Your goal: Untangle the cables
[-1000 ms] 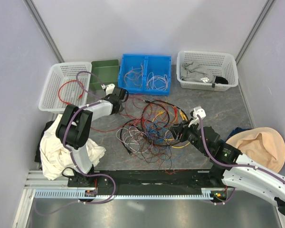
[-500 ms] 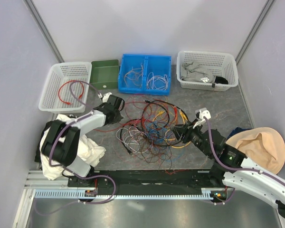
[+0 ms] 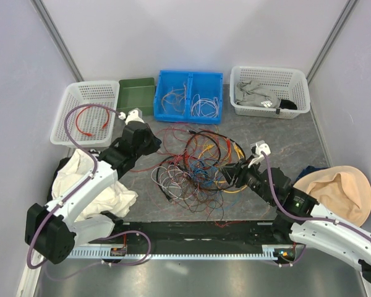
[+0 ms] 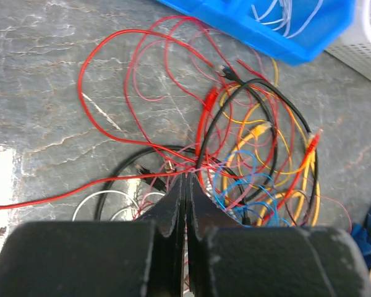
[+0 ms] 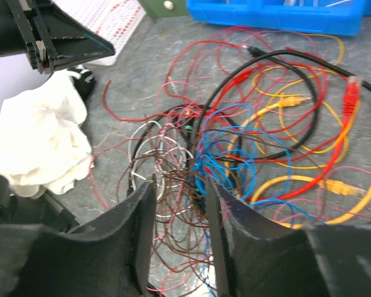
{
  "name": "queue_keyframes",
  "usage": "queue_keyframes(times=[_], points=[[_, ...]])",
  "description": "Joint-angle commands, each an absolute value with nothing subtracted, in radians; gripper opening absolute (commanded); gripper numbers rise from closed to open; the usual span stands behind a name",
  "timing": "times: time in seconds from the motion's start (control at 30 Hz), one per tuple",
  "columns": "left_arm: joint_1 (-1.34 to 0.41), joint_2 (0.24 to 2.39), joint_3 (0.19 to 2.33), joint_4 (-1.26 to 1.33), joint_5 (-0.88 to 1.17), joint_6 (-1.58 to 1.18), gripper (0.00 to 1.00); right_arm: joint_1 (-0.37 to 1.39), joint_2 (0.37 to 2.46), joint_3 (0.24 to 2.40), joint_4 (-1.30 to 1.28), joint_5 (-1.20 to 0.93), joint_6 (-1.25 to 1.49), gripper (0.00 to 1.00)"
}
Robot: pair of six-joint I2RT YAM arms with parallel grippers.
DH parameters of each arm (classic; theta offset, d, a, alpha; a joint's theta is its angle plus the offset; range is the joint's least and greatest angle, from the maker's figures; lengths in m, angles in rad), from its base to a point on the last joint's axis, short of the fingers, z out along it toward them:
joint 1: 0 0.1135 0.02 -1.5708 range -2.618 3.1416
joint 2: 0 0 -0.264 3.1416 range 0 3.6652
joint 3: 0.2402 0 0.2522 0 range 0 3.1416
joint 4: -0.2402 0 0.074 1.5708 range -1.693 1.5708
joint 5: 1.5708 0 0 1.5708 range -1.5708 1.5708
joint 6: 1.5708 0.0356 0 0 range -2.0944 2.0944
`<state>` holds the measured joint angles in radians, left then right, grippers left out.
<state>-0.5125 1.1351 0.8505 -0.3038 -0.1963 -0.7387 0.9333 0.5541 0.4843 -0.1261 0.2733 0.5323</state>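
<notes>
Compared with one second before, the left arm had unfolded and swung out from its base, and its jaws had gone from partly apart to fully closed; the right arm had stayed almost in place with its opening unchanged. The left gripper sat at the left edge of the tangled cables. In the left wrist view its fingers were pressed flat together. A thin red strand ran up to the fingertips, but whether it was pinched there cannot be told. The right gripper was at the right side of the tangle with its fingers parted. In the right wrist view thin brown and red wires lay on the table beyond the gap, and neither pad was seen clamped on them. The cables lay in a loose heap on the middle of the grey table, just in front of the blue bin, which held more wires in both compartments. One red cable lay in the left white basket. A green bin stood between that basket and the blue bin. A white cloth lay beside the left arm, and a tan hat beside the right arm.
</notes>
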Motion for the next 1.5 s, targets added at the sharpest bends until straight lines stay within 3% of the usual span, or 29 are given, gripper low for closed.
queue_keyframes(times=[0.0,0.17,0.3,0.4,0.7,1.47], points=[[-0.534,1.068,0.966,-0.290,-0.161,-0.727,0.02,0.934,0.574,0.479,-0.017,0.172,0.528,0.51],[-0.555,1.159,1.088,-0.342,-0.100,-0.655,0.02,0.934,0.641,0.500,0.041,0.169,0.522,0.57],[-0.572,1.193,0.971,-0.310,-0.095,-0.716,0.37,0.934,0.663,0.506,0.040,0.169,0.523,0.57],[-0.574,1.219,0.867,-0.295,-0.132,-0.837,0.46,0.934,0.658,0.499,0.031,0.176,0.523,0.56],[-0.575,1.399,0.864,-0.325,-0.248,-1.129,0.46,0.934,0.683,0.505,0.035,0.181,0.525,0.56],[-0.540,1.695,0.930,-0.209,-0.267,-1.261,0.46,0.934,0.675,0.485,0.002,0.206,0.512,0.56]])
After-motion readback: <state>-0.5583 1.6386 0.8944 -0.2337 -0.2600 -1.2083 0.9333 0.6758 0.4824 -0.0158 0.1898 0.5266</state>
